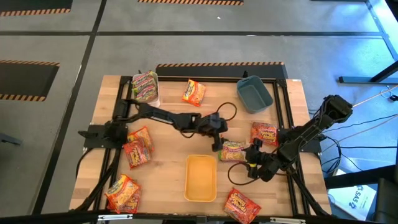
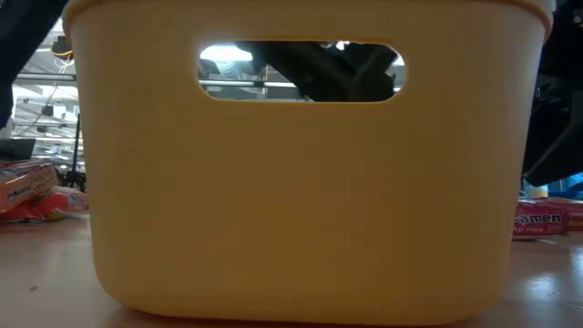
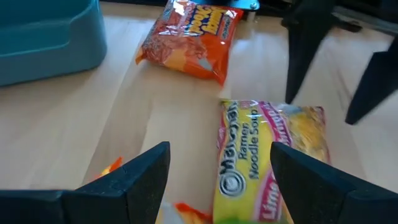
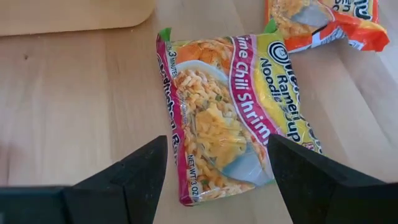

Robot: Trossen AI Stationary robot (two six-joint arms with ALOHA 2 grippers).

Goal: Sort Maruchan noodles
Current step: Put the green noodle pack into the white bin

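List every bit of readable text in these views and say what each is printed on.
"Ramen Noodle Soup" and "Lime": green-pink crinkly plastic noodle packet between the two grippers.
"...me Chili Shrimp" and "3 MINUTES": same packet, right wrist view.
"...ramen": red packet at the low view's right edge.
Orange packet near the blue plastic bin: print too blurred.
Other packets from above: too small.
Yellow plastic bin: no text.

A yellow bin [image 2: 310,182] fills nearly the whole low view, dark arm parts showing through its handle slot. Ramen packets lie at its left [image 2: 36,187] and right [image 2: 547,219]; no pincer is clearly visible
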